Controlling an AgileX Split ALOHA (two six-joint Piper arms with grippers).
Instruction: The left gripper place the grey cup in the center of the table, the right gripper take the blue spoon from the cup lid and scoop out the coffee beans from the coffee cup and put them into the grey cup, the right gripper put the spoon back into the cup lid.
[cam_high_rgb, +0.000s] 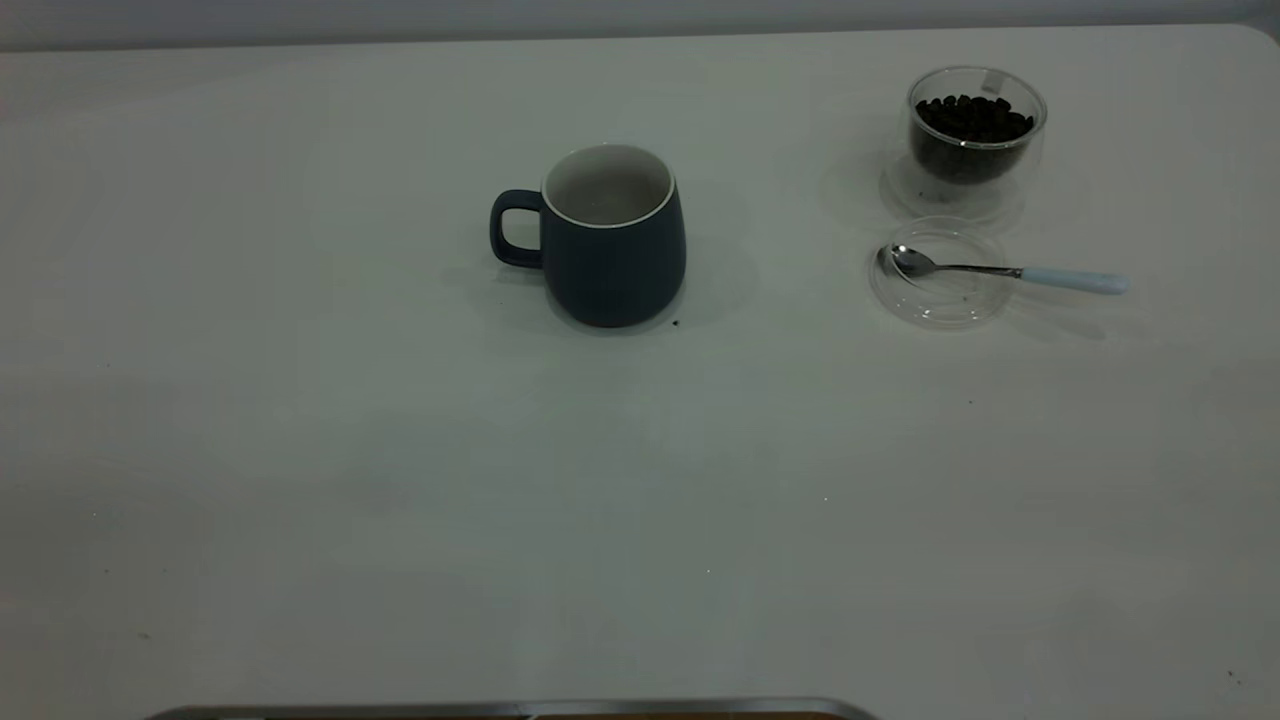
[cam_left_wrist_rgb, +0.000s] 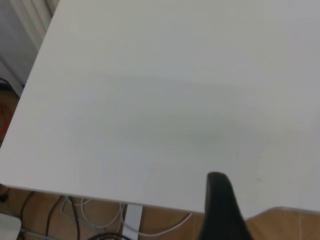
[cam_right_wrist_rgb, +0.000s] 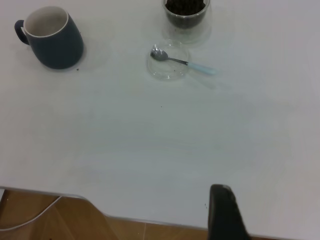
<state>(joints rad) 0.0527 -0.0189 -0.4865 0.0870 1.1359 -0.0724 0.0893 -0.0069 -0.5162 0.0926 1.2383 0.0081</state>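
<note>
The grey cup (cam_high_rgb: 612, 240) stands upright near the middle of the table (cam_high_rgb: 400, 480), handle to the left; no beans show inside it. It also shows in the right wrist view (cam_right_wrist_rgb: 52, 37). The coffee cup (cam_high_rgb: 975, 135) stands at the far right with coffee beans (cam_high_rgb: 972, 118) in it. Just in front lies the cup lid (cam_high_rgb: 940, 272) with the blue spoon (cam_high_rgb: 1010, 270), bowl in the lid, handle out to the right. The left gripper (cam_left_wrist_rgb: 220, 200) and right gripper (cam_right_wrist_rgb: 225, 210) show only as a dark tip over the table's near edge, far from everything.
A single dark speck (cam_high_rgb: 676, 323) lies on the table by the grey cup's base. The table's near edge (cam_left_wrist_rgb: 100, 195) with floor and cables below shows in the left wrist view. A metal edge (cam_high_rgb: 500, 710) runs along the front.
</note>
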